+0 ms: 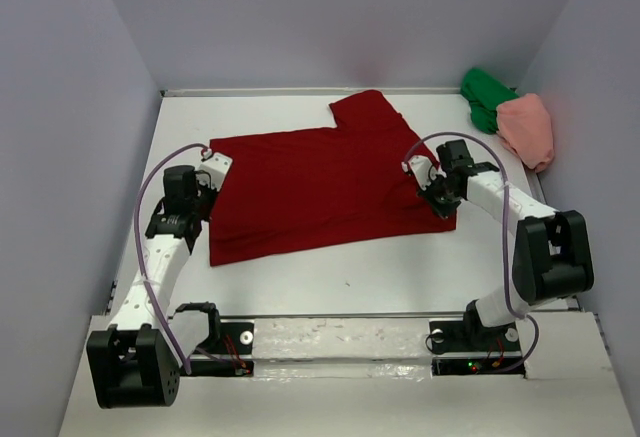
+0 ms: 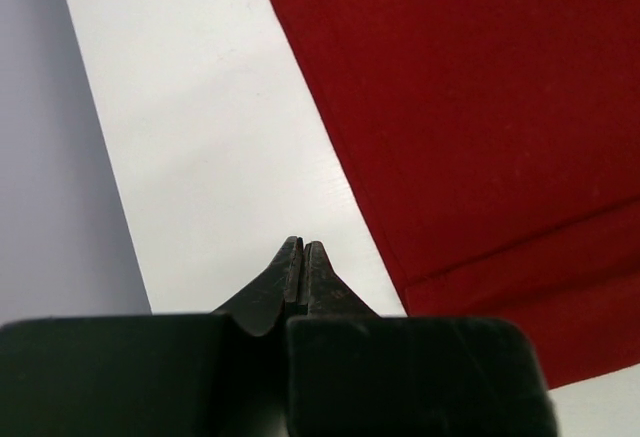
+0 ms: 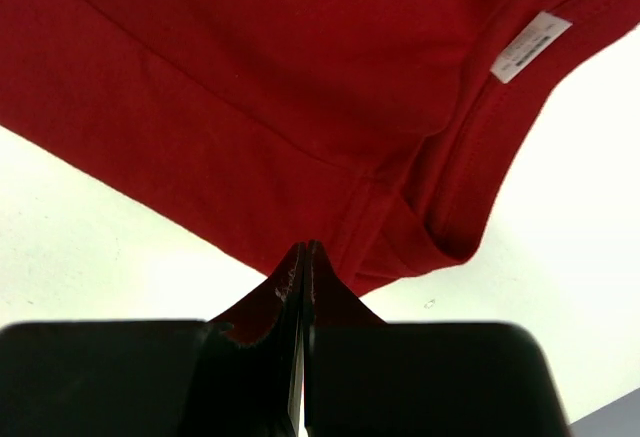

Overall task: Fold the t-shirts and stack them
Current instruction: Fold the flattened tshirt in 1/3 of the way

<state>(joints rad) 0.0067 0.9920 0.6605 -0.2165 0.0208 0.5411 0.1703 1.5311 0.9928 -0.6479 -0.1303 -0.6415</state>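
Observation:
A dark red t-shirt [image 1: 320, 182] lies spread flat across the middle of the white table. My left gripper [image 1: 212, 179] is at its left edge. In the left wrist view this gripper [image 2: 302, 247] is shut and empty over bare table, with the red t-shirt [image 2: 480, 107] just to its right. My right gripper [image 1: 428, 185] is at the shirt's right edge. In the right wrist view this gripper [image 3: 305, 249] is shut, its tips at the red t-shirt's [image 3: 280, 77] border near the collar and a white label [image 3: 530, 47]. No cloth shows between its fingers. A green t-shirt [image 1: 485, 97] and a pink t-shirt [image 1: 527, 127] lie bunched at the back right.
Grey walls enclose the table [image 1: 350, 277] on the left, back and right. The two bunched shirts sit against the right wall. A strip of bare table runs between the red shirt's near edge and the arm bases.

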